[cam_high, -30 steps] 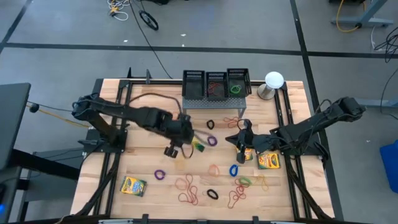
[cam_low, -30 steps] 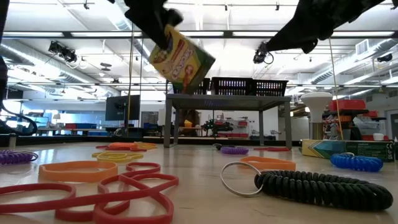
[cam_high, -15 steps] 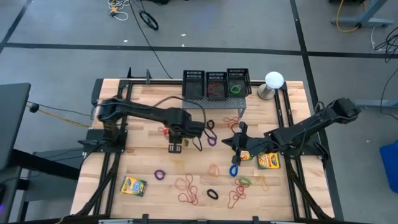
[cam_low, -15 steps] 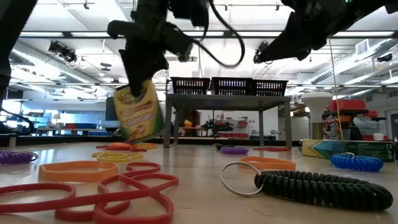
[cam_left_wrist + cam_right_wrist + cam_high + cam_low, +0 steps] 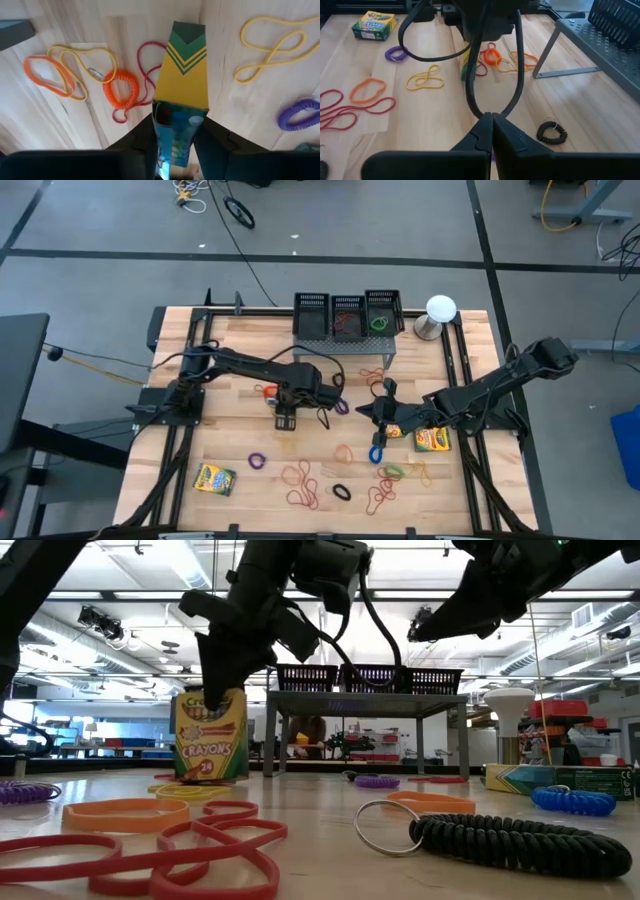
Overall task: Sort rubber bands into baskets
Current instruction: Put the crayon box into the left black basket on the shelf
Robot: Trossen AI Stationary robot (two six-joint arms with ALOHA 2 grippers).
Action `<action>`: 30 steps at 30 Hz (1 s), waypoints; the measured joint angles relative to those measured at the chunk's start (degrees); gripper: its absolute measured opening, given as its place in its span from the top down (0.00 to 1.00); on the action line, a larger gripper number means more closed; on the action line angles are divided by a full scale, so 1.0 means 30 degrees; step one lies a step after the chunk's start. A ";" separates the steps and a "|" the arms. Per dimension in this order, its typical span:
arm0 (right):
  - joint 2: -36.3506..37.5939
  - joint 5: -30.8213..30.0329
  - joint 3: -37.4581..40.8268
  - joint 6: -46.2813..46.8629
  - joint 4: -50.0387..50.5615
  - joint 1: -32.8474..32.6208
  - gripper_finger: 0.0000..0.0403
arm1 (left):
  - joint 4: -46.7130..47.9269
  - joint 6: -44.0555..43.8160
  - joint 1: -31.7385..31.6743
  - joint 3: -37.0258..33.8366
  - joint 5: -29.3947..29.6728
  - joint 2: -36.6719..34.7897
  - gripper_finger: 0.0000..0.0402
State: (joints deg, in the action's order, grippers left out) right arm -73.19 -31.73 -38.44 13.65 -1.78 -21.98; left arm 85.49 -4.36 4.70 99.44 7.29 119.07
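Observation:
My left gripper (image 5: 285, 416) points down at mid-table, shut on a yellow-green crayon box (image 5: 210, 735) that stands upright on the wood. Rubber bands lie loose around it: an orange coil (image 5: 120, 90), yellow loops (image 5: 272, 47), a purple coil (image 5: 299, 112), and red loops (image 5: 305, 485) near the front. Three black mesh baskets (image 5: 347, 314) sit on the grey stand (image 5: 345, 342) at the far edge. My right gripper (image 5: 491, 125) hovers shut and bare right of centre (image 5: 381, 412), above a blue coil (image 5: 376, 452). My left gripper pinches two opposite sides of the crayon box near its top end (image 5: 161, 114) between its two fingers (image 5: 215, 145). The fingers come from above, pointing down along the box. The box stands upright with its bottom end (image 5: 210, 778) on the table.
Other crayon boxes (image 5: 432, 440) lie at the near left (image 5: 214, 478) and by the right arm. A white round-topped object (image 5: 440, 310) stands at the far right beside the stand. A black coil on a ring (image 5: 500, 840) and more bands lie toward the near edge.
My left gripper has come down and tipped from a slant to point nearly straight down. The crayon box, first high and tilted, has swung upright and been set down on its bottom end.

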 joint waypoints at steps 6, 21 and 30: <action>0.0000 0.0000 0.0000 -0.0197 -0.0061 0.0007 0.98 | 0.0146 -0.0089 0.0241 0.0044 0.0234 -0.0117 0.59; 0.0000 0.0000 0.0000 -0.0357 0.0008 0.0005 0.98 | -0.0547 0.0267 0.1225 -0.0052 0.2737 -0.2144 0.34; 0.0000 -0.0007 0.0000 -0.0357 0.0095 -0.0029 0.98 | -0.5121 0.0813 0.1723 -0.3973 0.3133 -0.7982 0.34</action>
State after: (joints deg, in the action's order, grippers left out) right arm -73.19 -31.75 -38.44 12.58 -1.50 -22.06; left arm 70.13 -1.92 9.87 87.52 16.69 95.12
